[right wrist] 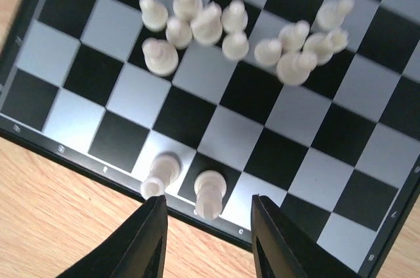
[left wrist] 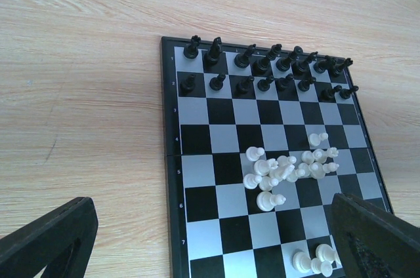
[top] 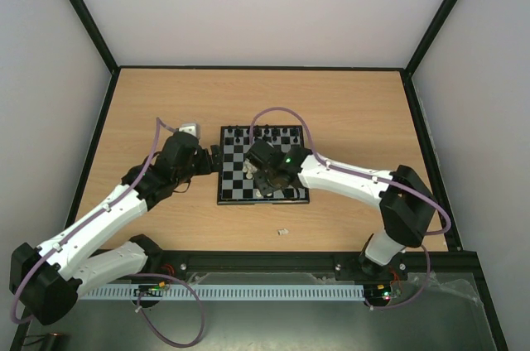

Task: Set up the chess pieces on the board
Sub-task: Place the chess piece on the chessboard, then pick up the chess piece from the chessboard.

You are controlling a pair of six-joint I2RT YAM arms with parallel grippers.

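Left jaws and right jaws gape empty; rounded cream pieces [right wrist: 207, 23] huddle on the glossy chequered board [left wrist: 203, 140].

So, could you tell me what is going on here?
The black pieces stand in two rows at the far side of the board. Most white pieces sit bunched mid-board. The right gripper, jaws apart, hangs over a white piece on the near edge row; the left gripper hovers open beside the board.

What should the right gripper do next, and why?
Probably lift the right gripper straight up, then head for the white pile. Its jaws are open, clear of a white piece standing on the board's edge row, while most white ones sit jumbled mid-board.
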